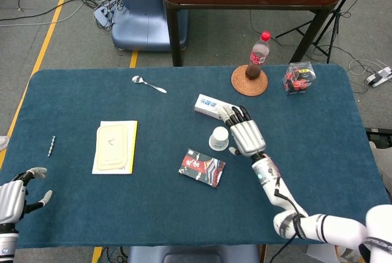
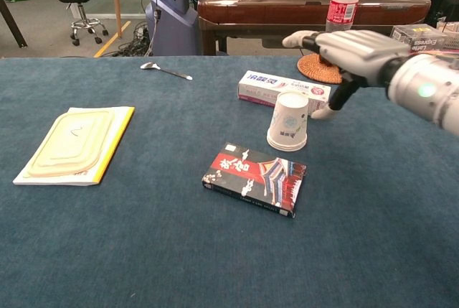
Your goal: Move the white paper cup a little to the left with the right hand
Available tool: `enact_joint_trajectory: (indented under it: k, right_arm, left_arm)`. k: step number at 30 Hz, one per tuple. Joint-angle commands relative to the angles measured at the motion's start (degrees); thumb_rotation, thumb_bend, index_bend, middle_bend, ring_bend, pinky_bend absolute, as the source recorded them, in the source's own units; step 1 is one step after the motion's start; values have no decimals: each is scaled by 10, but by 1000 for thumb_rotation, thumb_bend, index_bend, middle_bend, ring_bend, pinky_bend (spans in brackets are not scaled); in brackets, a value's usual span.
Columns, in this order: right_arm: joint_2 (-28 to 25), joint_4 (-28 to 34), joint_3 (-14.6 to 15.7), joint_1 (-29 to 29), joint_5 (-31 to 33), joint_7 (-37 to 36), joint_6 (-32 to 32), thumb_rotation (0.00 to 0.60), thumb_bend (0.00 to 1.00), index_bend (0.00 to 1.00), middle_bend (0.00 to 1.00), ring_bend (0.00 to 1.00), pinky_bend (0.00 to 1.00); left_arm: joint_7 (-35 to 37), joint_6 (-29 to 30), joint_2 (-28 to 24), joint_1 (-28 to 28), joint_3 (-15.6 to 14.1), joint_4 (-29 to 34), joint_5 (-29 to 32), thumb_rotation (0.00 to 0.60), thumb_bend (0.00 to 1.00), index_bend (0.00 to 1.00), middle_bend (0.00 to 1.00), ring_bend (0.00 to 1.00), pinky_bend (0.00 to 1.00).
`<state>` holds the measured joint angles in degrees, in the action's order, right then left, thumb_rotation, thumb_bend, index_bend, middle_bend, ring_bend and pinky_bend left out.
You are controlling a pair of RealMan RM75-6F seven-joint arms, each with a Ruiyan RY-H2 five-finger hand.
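Right hand [image 2: 355, 49] raised, fingers [image 1: 237, 114] extended; left hand [image 1: 15, 197] low, spread.

The clear plastic box with red contents [image 2: 418, 36] at the far right of the table carries a label on which "Express" can be made out, and the large print on the long white carton [image 2: 283, 90] and on the red-and-black box [image 2: 255, 178] can be read too

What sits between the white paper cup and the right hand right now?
Nothing: in the head view a narrow strip of bare blue tabletop separates the white paper cup from the right hand, which is open beside it. The chest view agrees.
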<state>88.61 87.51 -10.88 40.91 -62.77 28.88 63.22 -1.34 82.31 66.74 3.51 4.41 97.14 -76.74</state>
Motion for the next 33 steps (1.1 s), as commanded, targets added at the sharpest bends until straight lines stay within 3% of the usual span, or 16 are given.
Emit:
enact_joint_trajectory:
  k: [1, 10, 16, 25, 33]
  right_arm:
    - [-77, 79, 41, -52, -25, 0, 42, 600, 0, 0, 0, 0, 0]
    - [-219, 219, 108, -158, -22, 12, 124, 600, 0, 84, 67, 0, 0]
    - [-285, 277, 142, -218, -63, -8, 180, 600, 0, 107, 90, 0, 0]
    - [-329, 285, 174, -301, -140, -83, 248, 600, 0, 125, 108, 0, 0]
    - [-336, 278, 160, -315, -152, -118, 241, 600, 0, 134, 117, 0, 0]
  left_arm:
    - [-8, 5, -4, 1, 3, 7, -3, 600, 292, 329, 385, 324, 529]
    - [-7, 12, -36, 10, 7, 34, -31, 600, 292, 340, 385, 322, 529]
    - [-23, 15, -66, 13, 21, 71, -12, 600, 293, 344, 385, 313, 516]
    - [-63, 31, -103, 0, 13, 123, -10, 600, 292, 360, 385, 313, 502]
    - [-95, 38, -103, 1, 7, 147, -23, 600, 292, 362, 385, 313, 501]
